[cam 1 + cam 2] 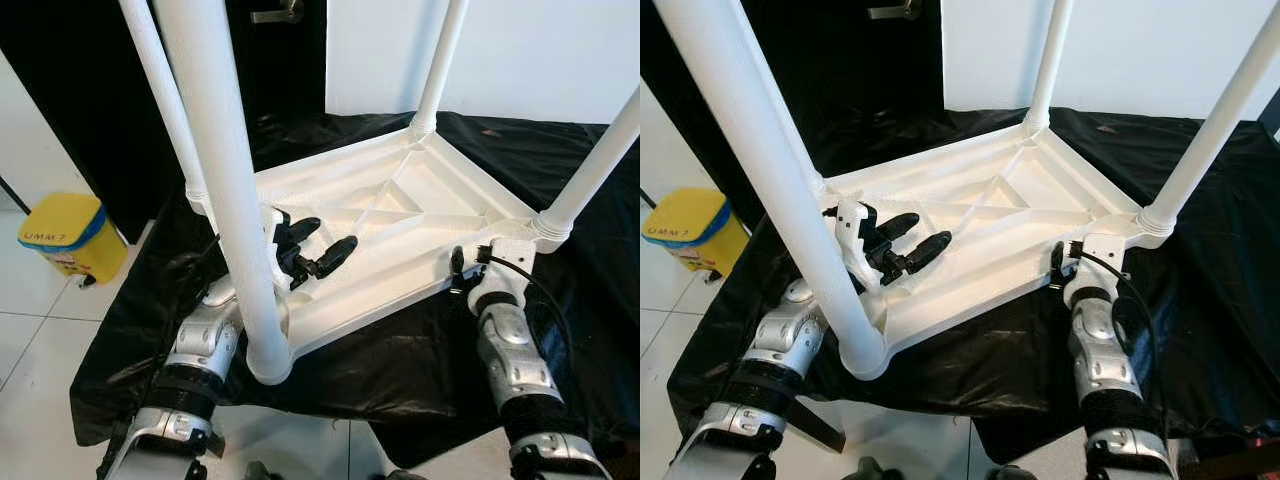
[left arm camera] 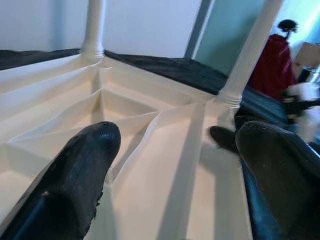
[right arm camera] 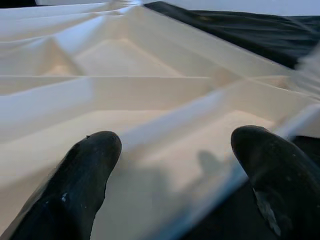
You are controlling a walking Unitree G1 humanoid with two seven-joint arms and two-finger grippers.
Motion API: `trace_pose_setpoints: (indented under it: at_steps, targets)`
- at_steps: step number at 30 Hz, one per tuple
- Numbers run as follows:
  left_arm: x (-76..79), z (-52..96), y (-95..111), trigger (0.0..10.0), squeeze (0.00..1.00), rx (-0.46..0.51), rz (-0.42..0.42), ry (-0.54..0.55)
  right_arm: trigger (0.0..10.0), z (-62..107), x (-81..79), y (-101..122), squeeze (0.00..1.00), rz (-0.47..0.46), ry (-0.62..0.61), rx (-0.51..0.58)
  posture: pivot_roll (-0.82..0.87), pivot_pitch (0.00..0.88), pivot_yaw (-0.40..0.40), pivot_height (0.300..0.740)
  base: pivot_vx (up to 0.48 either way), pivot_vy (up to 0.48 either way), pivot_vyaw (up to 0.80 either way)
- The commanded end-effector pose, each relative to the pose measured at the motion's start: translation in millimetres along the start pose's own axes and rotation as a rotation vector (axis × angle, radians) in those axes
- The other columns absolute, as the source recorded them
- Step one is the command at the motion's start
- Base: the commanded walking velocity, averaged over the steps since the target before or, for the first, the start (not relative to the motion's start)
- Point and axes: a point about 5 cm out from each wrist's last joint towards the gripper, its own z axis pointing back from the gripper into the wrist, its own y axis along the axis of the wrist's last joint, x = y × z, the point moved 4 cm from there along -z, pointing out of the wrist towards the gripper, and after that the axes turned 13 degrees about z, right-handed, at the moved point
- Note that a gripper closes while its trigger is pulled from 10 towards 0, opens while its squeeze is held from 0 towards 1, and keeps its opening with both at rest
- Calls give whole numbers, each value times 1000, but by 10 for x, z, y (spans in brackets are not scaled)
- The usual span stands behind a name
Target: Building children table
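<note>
Left eye view: I am leaning over an upside-down white children's table lying on a black sheet, its four legs pointing up.
My left gripper is hovering over the ribbed underside near the closest leg, fingers spread, holding nothing; my right gripper is sitting at the table's near edge beside the right corner leg, and a yellow bin is standing on the floor to the left.
Left wrist view: my two black fingertips are gaping wide above the ribs.
Right wrist view: my fingertips are parted wide over the table's rim, empty.
</note>
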Motion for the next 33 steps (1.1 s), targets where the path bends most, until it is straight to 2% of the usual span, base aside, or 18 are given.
trace_pose_setpoints:
  at_steps: [1, 11, 14, 15, 17, 33]
  targets:
    - [137, -34, -82, 10000, 0, -31, 8, -73, 10000, 0, -73, -50, 0, 15, 30, -23, -174, 89, 26, 740, 0, 0, 0]
    - [417, -150, -189, 10000, 0, -19, 39, -116, 10000, -111, -257, 99, 0, 5, 114, 17, -156, 99, 23, 740, 0, 0, 0]
    - [593, -218, -261, 10000, 0, -20, 57, -146, 10000, -144, -394, 148, 0, 10, 188, 31, -142, 102, 15, 740, 0, 0, 0]
    - [593, -218, -261, 10000, 0, -20, 57, -146, 10000, -144, -394, 148, 0, 10, 188, 31, -142, 102, 15, 740, 0, 0, 0]
    - [684, -251, -289, 10000, 0, -19, 70, -161, 10000, -157, -494, 205, 0, 13, 239, 51, -133, 109, 20, 740, 0, 0, 0]
    - [944, -389, -312, 10000, 0, -18, 88, -211, 10000, -160, -860, 354, 0, 6, 380, 97, -87, 117, 26, 740, 0, 0, 0]
